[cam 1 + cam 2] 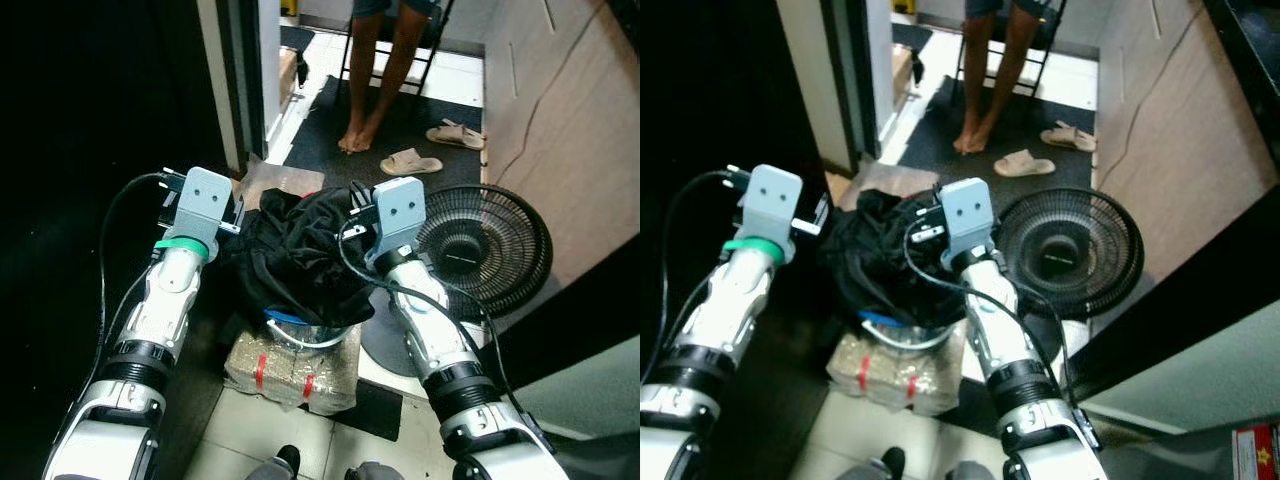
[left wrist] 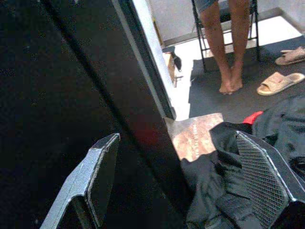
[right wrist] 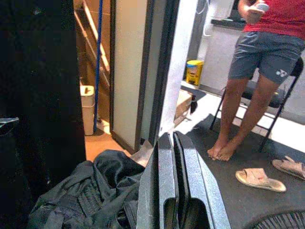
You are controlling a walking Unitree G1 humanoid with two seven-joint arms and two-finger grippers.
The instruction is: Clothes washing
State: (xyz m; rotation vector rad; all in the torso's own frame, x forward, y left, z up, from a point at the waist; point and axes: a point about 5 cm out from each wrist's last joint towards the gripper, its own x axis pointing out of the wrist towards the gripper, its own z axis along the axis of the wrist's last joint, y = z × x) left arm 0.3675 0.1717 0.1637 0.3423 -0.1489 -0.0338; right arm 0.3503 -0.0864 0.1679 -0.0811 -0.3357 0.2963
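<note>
Dark clothes (image 1: 295, 255) heap over a blue-rimmed basket (image 1: 300, 335).

The left gripper (image 2: 176, 181) has its two black fingers spread wide, one finger (image 2: 95, 179) against a dark panel (image 2: 62, 95), the other finger (image 2: 264, 174) over a heap of black clothes (image 2: 238, 171). A bit of red cloth (image 2: 252, 117) shows in the heap. Beyond lies a brown mat (image 2: 195, 136). Farther off, a person's bare legs (image 2: 228, 47) stand on a dark rug (image 2: 248, 100) before a chair, with two tan slippers (image 2: 279, 82) just beside the feet.
</note>
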